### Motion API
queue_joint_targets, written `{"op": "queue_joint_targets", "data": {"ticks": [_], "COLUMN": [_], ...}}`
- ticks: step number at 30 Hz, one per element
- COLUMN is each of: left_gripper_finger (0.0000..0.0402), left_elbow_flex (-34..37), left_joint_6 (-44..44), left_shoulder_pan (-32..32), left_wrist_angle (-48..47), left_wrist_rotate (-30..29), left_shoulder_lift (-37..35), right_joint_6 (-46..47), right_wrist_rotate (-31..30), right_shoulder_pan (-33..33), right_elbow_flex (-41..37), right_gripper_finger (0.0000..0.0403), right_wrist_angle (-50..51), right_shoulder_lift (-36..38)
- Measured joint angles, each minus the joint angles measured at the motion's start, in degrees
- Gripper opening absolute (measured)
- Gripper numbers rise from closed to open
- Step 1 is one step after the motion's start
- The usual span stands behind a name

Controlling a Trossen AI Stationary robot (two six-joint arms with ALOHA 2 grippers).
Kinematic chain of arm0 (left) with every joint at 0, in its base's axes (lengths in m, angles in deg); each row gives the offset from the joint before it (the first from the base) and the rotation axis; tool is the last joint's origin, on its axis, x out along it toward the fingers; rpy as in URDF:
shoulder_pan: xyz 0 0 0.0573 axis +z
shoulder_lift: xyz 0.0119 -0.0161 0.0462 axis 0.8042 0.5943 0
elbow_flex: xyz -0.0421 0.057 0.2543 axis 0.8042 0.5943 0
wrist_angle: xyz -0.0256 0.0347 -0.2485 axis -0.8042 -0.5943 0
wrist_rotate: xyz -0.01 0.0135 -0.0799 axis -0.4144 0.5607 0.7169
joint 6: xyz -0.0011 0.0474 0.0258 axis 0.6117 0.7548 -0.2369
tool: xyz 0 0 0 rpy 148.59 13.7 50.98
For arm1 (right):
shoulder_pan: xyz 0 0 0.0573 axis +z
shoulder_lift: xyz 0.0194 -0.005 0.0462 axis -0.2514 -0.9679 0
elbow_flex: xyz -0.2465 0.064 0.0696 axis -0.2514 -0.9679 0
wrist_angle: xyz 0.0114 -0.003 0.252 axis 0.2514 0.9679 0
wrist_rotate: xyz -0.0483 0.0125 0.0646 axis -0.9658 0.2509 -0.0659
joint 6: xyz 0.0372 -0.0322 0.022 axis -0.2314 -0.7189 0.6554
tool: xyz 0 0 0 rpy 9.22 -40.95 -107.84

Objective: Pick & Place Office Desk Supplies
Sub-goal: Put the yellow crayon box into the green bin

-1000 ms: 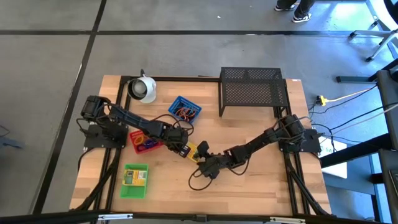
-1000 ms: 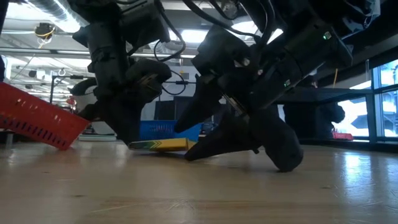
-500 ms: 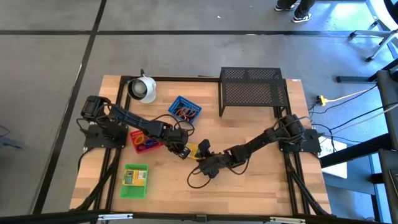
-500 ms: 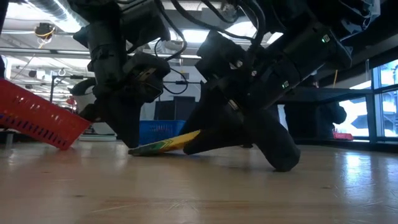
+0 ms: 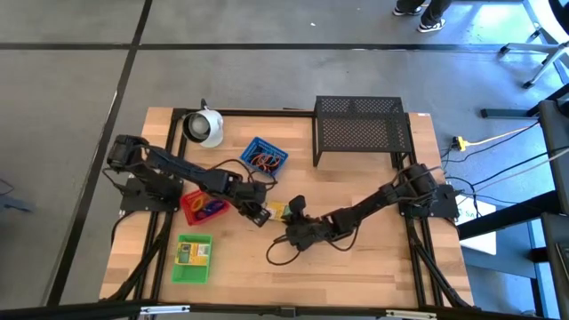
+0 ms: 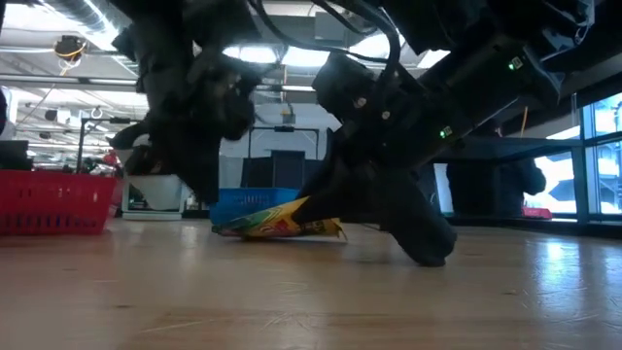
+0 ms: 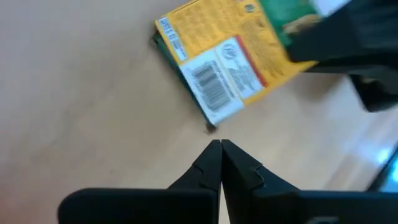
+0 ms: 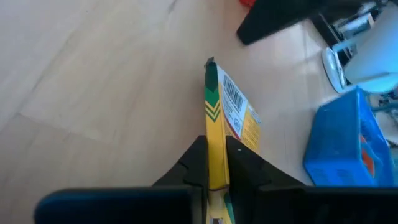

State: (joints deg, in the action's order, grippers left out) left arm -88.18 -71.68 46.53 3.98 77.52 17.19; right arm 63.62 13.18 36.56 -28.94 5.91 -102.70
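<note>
In right gripper [image 8: 216, 163]: yellow-green box [image 8: 225, 115] (barcoded), edge-up.

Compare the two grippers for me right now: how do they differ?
The right gripper is shut on the small yellow-green box, pinching it by its thin edge; the left gripper is shut on nothing, its tips pressed together. The right gripper touches the box, while the left gripper sits just short of the box's barcode end. Both meet at mid-table over the wooden table.
</note>
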Motion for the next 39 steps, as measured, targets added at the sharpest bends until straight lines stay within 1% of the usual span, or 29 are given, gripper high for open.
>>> {"op": "queue_joint_targets", "data": {"ticks": [5, 8, 11, 14, 17, 20, 25, 27, 30, 32, 34, 39], "left_gripper_finger": [0.0001, 0.0003, 0.0009, 0.0021, 0.0041, 0.0070, 0.0130, 0.0152, 0.0177, 0.0186, 0.0189, 0.0187], "left_elbow_flex": [0.0, 0.0, 0.0, 0.0, 0.0, 0.0, -0.1, 0.0, 0.0, 0.0, 0.0, 0.0], "left_joint_6": [2.5, 6.6, 11.2, 16.6, 22.6, 28.2, 36.8, 39.6, 45.5, 50.3, 53.7, 58.2], "left_shoulder_pan": [-0.3, -1.3, -2.5, -3.0, -3.4, -3.4, -3.3, -3.1, -2.9, -2.9, -2.9, -2.8], "left_wrist_angle": [-1.3, -1.1, -2.6, -3.4, -3.0, -2.1, 2.0, 1.3, 1.6, 2.2, 2.8, 4.2], "left_wrist_rotate": [-2.9, -4.0, -5.1, -5.5, -6.0, -7.6, -11.2, -13.4, -17.9, -19.4, -19.4, -20.0], "left_shoulder_lift": [-6.7, -10.5, -14.4, -18.9, -22.8, -25.0, -23.4, -22.1, -19.7, -18.1, -16.5, -13.6], "right_joint_6": [1.2, 4.3, 9.9, 16.8, 22.9, 28.4, 33.3, 34.5, 36.0, 36.8, 36.9, 36.5], "right_wrist_rotate": [-3.7, -3.4, 0.0, 3.6, 7.7, 11.8, 18.8, 21.2, 23.1, 23.5, 24.3, 26.1], "right_shoulder_pan": [0.4, 0.7, 0.5, -0.8, -2.1, -3.7, -7.0, -8.1, -9.5, -10.0, -10.3, -10.3], "right_elbow_flex": [-0.2, -0.1, -0.1, 0.1, 0.0, 0.0, 0.1, 0.1, 0.1, 0.1, 0.1, 0.2], "right_gripper_finger": [0.0038, 0.0038, 0.0038, 0.0038, 0.0038, 0.0038, 0.0038, 0.0038, 0.0039, 0.0039, 0.0039, 0.0039], "right_wrist_angle": [0.7, 0.3, 2.2, 7.2, 13.2, 15.3, 14.4, 14.4, 13.7, 12.0, 10.3, 6.9], "right_shoulder_lift": [3.6, 6.9, 10.8, 14.5, 16.4, 17.7, 17.8, 17.8, 17.8, 17.8, 17.8, 17.8]}}
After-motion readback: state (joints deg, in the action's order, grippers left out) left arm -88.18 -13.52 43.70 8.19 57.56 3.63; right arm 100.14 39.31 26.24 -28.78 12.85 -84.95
